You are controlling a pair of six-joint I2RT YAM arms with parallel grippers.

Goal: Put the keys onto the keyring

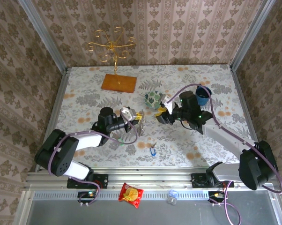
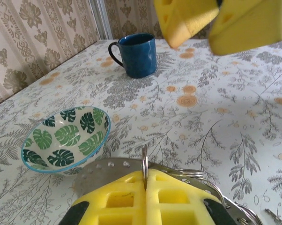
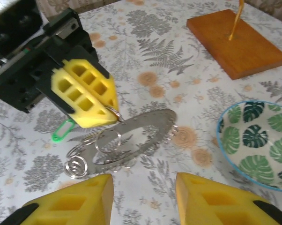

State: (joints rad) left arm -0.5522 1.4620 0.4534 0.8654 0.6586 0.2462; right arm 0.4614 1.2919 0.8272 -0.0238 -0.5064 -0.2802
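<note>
The keyring sits mid-counter in the top view. The left gripper has its jaws closed on the ring's edge, seemingly to steady it for threading. The right gripper faces it from just to the right, jaws parted and empty. The blue key lies loose on the counter nearer the arms, not yet on the ring.

From the left wrist, the left gripper clamps a thin wire loop upright between its yellow pads, with the keyring's flat plate just beyond. The leaf-patterned bowl stands to the left and the blue mug far off.

From the right wrist, the right gripper hovers open over the keyring, which is raised at the end the left gripper pinches. The green key lies under that gripper; I cannot tell whether it is hooked on.
</note>
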